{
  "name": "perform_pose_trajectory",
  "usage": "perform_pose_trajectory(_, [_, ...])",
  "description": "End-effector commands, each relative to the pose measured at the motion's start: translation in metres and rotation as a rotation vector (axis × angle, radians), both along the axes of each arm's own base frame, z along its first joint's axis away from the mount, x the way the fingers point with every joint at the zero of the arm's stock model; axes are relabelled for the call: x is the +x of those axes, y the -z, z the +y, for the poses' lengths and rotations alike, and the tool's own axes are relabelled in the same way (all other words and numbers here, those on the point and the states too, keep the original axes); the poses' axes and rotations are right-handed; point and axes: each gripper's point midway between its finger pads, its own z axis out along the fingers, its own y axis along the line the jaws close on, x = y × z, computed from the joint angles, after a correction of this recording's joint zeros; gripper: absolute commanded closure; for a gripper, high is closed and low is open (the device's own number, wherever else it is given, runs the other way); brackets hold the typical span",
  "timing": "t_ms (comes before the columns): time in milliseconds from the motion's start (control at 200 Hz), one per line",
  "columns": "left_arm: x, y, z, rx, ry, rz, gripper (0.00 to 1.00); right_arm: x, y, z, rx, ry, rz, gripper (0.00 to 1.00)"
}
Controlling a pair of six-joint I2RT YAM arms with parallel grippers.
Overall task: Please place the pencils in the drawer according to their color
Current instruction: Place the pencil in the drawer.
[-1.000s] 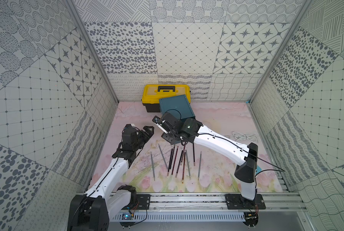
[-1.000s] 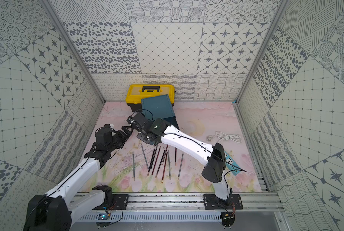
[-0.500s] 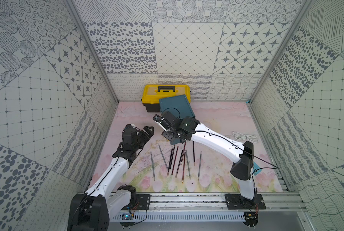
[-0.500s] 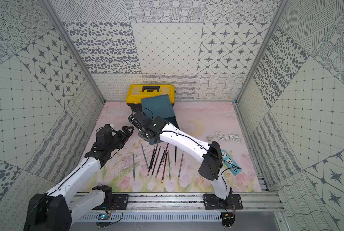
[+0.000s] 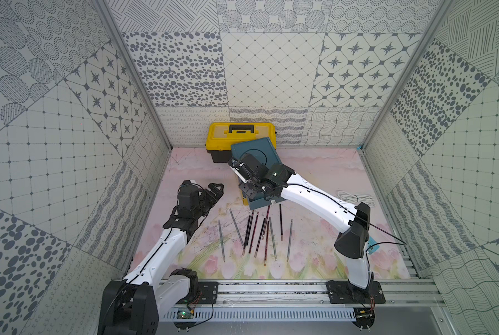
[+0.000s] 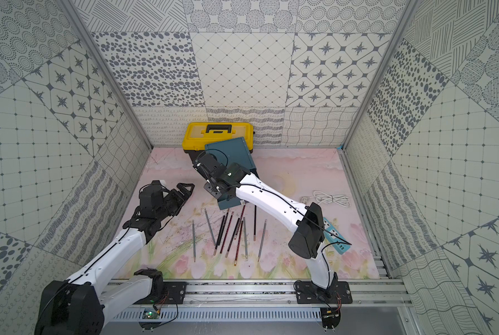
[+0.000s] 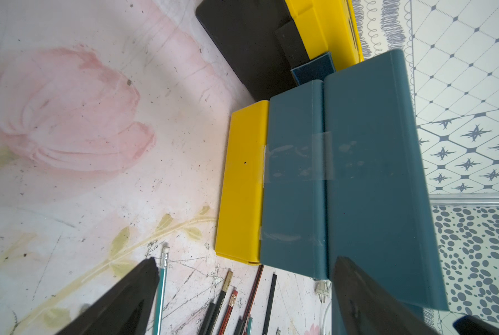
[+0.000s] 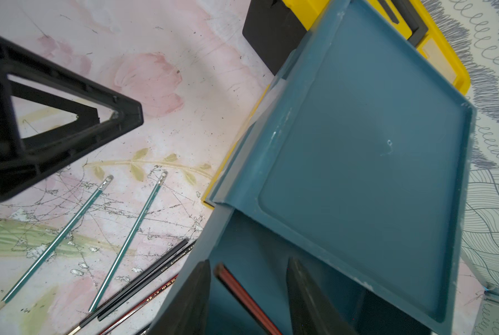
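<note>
Lying on scuffed floral mat [image 5: 315, 179], pencils [image 5: 253, 232], patterned walls [image 5: 271, 72], left claw [image 5: 217, 188] wide, right claw [image 8: 248, 261] half-open.

White links [image 5: 167, 249], black joints [image 5: 354, 237], cables [image 5: 387, 235]

Smooth, faintly glossy plastic was seen on the drawer [image 7: 367, 162], patched with clear shiny tape [image 7: 297, 162]; the mat [image 7: 68, 217] was seen matt and scratched.

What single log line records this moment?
left gripper: open, hovering | right gripper: open over top drawer | red pencil: between jaws, unclamped
</note>
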Motion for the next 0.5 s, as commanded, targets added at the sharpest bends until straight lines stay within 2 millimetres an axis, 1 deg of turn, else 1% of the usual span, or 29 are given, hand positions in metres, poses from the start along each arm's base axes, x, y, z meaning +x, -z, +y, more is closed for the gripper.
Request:
perform_pose_trajectory(0, [0.003,-0.004,0.001,0.016,0.008,-0.030,0.01,0.009,-0.011,0.005,0.047,0.026,-0.020,0.51])
perform_pose_trajectory(130, [0.002,-0.005,0.001,0.018,0.007,-0.032,0.01,0.008,-0.015,0.007,0.066,0.022,-0.017,0.51])
perform_pose_trajectory(250, [0.002,-0.006,0.001,0.018,0.008,-0.031,0.01,0.005,-0.022,0.003,0.089,0.031,-0.015,0.51])
perform_pose_trajectory(340, [0.003,-0.007,-0.002,0.013,0.027,-0.039,0.01,0.006,-0.027,-0.006,0.112,0.062,-0.008,0.51])
perform_pose_trajectory(490, [0.006,-0.006,-0.015,-0.017,0.092,-0.043,0.01,0.011,-0.034,-0.034,0.173,0.144,0.019,0.54])
